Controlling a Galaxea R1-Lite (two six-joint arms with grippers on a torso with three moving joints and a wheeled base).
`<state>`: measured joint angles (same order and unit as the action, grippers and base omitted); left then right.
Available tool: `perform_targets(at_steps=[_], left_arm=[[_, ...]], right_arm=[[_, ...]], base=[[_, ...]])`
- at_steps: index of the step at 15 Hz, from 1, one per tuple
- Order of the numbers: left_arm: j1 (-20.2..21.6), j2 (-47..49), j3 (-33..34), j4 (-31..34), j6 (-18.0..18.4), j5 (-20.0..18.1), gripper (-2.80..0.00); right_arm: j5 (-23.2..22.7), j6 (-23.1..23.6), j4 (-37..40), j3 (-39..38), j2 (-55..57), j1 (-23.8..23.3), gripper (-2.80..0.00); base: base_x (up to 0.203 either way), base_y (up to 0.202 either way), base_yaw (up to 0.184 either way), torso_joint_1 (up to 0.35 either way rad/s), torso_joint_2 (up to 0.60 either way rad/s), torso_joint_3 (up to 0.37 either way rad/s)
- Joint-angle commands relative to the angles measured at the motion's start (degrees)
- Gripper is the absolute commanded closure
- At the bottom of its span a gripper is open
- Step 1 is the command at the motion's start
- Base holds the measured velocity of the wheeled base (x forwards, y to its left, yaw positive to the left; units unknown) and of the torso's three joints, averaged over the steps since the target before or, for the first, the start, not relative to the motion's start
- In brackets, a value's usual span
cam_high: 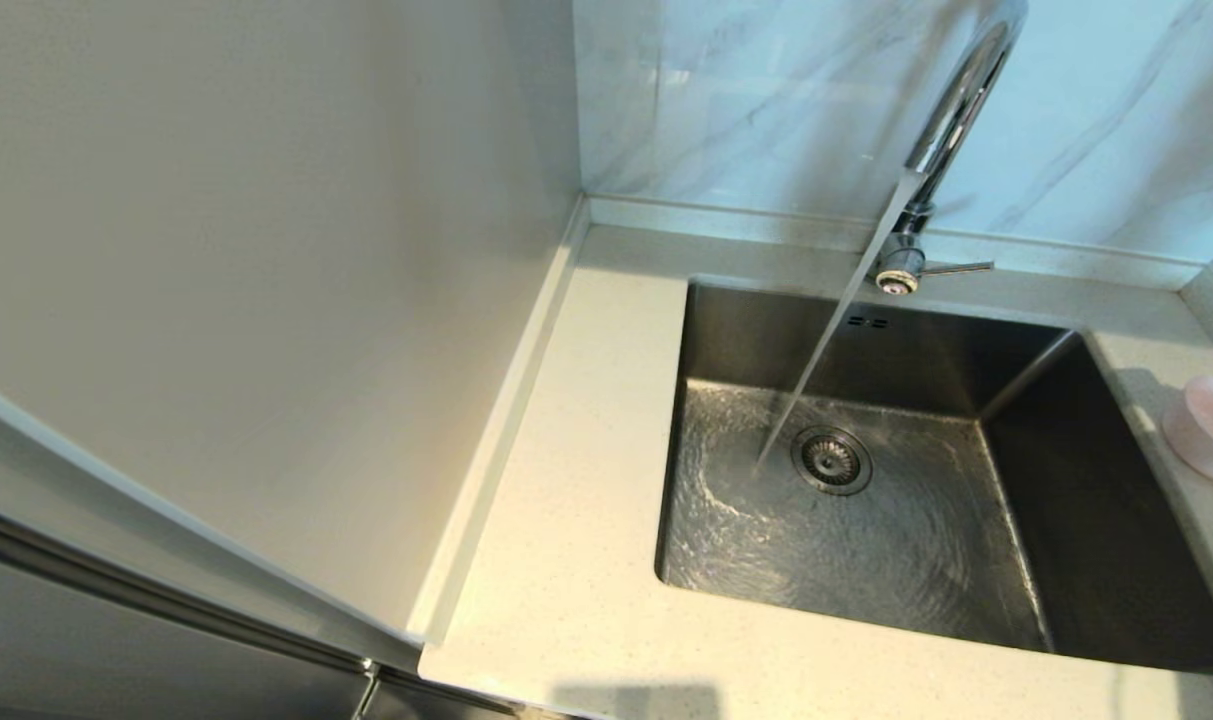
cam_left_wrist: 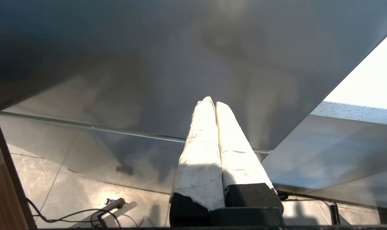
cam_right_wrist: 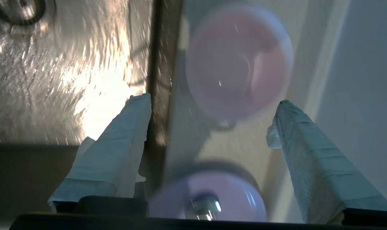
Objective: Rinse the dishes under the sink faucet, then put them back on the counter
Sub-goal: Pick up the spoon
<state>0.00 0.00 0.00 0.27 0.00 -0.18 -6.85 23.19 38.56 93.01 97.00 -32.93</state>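
Water is pouring from the chrome gooseneck faucet [cam_high: 951,115] into the brushed-steel sink [cam_high: 1116,560], rippling around the round drain strainer [cam_high: 831,460]. The right gripper [cam_right_wrist: 212,119] is hovering with its tape-wrapped fingers [cam_right_wrist: 116,143] spread wide, holding nothing. Beneath it, the pale pink round bowl [cam_right_wrist: 239,60] and the lilac-pink plate [cam_right_wrist: 219,198] are sitting on the speckled counter [cam_high: 566,560] by the sink's right edge. The left gripper [cam_left_wrist: 211,102] is hanging parked, fingers pressed together.

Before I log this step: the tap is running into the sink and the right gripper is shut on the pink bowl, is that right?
Not quite. The tap is indeed running into the sink, but the right gripper is open, not shut on the pink bowl. The right wrist view shows its fingers spread wide, with the bowl resting free on the counter beyond them.
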Motion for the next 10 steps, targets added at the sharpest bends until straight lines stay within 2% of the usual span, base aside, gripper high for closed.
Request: perform_targets(at_steps=[1,4,8,10], left_arm=[[0.0,0.0,0.0,0.0,0.0,-0.07,0.0],[0.0,0.0,0.0,0.0,0.0,0.01,0.0],[0.0,0.0,0.0,0.0,0.0,-0.01,0.0],[0.0,0.0,0.0,0.0,0.0,0.0,0.0]], right_arm=[[-0.4,6.38,11.69,1.98,-5.66,-5.0,-2.8],[-0.69,12.11,20.04,2.01,-8.75,-9.68,-2.8],[-0.96,17.33,37.58,1.73,-10.44,-14.07,-2.8],[-1.87,19.13,43.18,0.68,-10.6,-16.47,-2.8]], base=[[0.0,0.0,0.0,0.0,0.0,0.0],[0.0,0.0,0.0,0.0,0.0,0.0],[0.0,0.0,0.0,0.0,0.0,0.0],[0.0,0.0,0.0,0.0,0.0,0.0]])
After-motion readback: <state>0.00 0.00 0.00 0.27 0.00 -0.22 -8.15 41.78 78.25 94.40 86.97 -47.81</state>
